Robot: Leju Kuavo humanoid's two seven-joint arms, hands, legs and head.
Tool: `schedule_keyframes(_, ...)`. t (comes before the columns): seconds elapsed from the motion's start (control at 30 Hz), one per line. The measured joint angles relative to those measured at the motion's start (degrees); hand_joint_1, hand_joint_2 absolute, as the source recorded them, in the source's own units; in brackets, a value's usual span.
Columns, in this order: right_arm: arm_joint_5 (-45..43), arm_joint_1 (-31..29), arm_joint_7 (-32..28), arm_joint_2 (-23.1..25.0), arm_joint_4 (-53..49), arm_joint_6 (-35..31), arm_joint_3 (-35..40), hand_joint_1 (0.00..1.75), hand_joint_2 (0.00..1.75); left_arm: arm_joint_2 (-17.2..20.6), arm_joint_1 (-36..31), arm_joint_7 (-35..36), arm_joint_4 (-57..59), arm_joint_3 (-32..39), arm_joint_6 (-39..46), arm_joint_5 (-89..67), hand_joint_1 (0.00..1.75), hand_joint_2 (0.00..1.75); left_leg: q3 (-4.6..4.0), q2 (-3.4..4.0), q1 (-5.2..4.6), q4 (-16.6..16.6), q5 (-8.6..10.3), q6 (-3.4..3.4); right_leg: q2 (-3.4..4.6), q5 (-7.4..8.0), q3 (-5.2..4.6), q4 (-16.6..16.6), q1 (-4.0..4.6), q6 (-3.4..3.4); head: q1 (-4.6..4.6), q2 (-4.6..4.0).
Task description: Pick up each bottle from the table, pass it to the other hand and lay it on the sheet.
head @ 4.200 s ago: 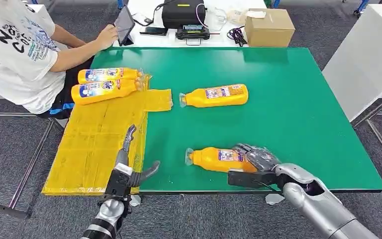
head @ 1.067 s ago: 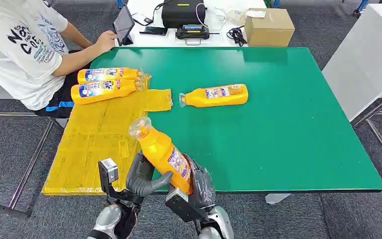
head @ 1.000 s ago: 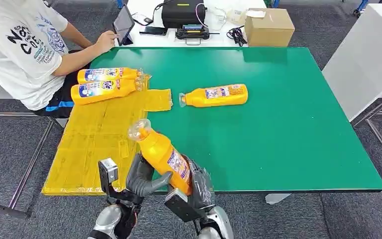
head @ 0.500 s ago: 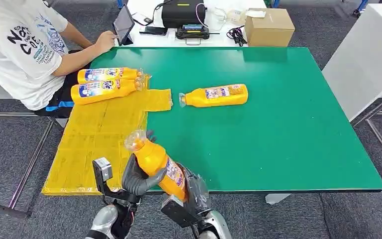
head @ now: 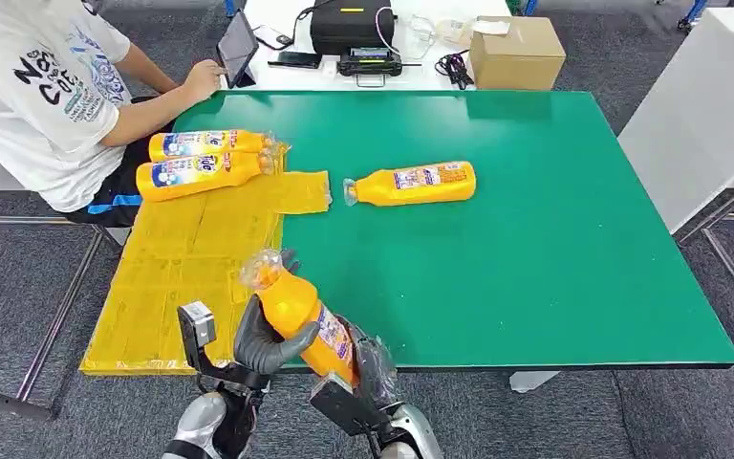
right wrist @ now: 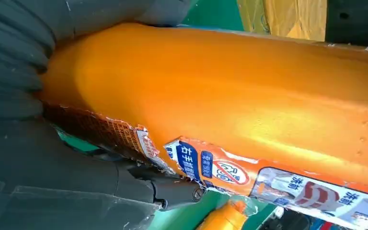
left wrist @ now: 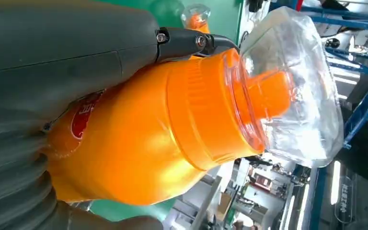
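Both robot hands are on the same orange bottle (head: 298, 311) right now, held up off the green surface (head: 535, 249) near its front edge. The left robot hand (head: 266, 342) has its fingers wrapped round the upper body just below the neck, and the right robot hand (head: 368, 368) grips the lower part near the label. The bottle tilts, its clear cap (head: 261, 267) pointing up and away toward the yellow sheet (head: 182, 277). In the left wrist view that grip looks firm, thumb and fingers pressed against the orange plastic.

So the handover looks to be in the middle: the left has taken hold, the right has not let go. I'd judge the next thing needed is for the right to release, then the left to carry the bottle over the sheet, which lies just beyond and to the side of the left robot hand, and lay it down.

Two bottles (head: 205, 163) already lie side by side at the far end of the sheet, well beyond both hands. One more bottle (head: 411, 183) lies on the bare green, well ahead of the right robot hand, untouched. Roughly halfway, then.
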Motion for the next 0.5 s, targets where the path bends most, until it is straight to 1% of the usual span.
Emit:
schedule_keyframes(0.27,0.0,0.0,0.1,0.0,0.0,0.0,0.0,1.75,1.75,0.4,-0.2,-0.5,0.2,0.0,-1.3,-0.2,1.75,1.75,0.01,0.0,0.0,0.0,0.0,0.0,0.0,0.0,0.01,0.0,0.0,0.0,0.0,0.0)
schedule_keyframes(0.43,0.1,-0.2,0.2,0.1,0.0,0.4,-0.1,1.75,1.75,0.8,-0.7,-1.6,0.2,-0.1,-1.4,-3.3,1.75,1.75,0.01,0.0,0.0,0.0,0.0,0.0,0.0,0.0,0.0,0.0,0.0,0.0,0.0,0.0)
schedule_keyframes(0.47,0.2,-0.2,0.2,0.1,0.0,0.5,-0.1,1.73,1.75,0.9,-0.8,-1.6,0.2,-0.1,-1.4,-4.0,1.75,1.75,0.01,0.0,0.0,0.0,0.0,0.0,0.0,0.0,0.0,0.0,0.0,0.0,0.0,0.0)
schedule_keyframes(0.5,0.2,-0.2,0.2,0.2,0.0,0.5,-0.2,1.61,1.75,1.0,-0.9,-1.7,0.1,-0.1,-1.4,-4.6,1.75,1.75,0.01,0.0,0.0,0.0,0.0,0.0,0.0,0.0,0.01,0.0,0.0,0.0,0.0,0.0)
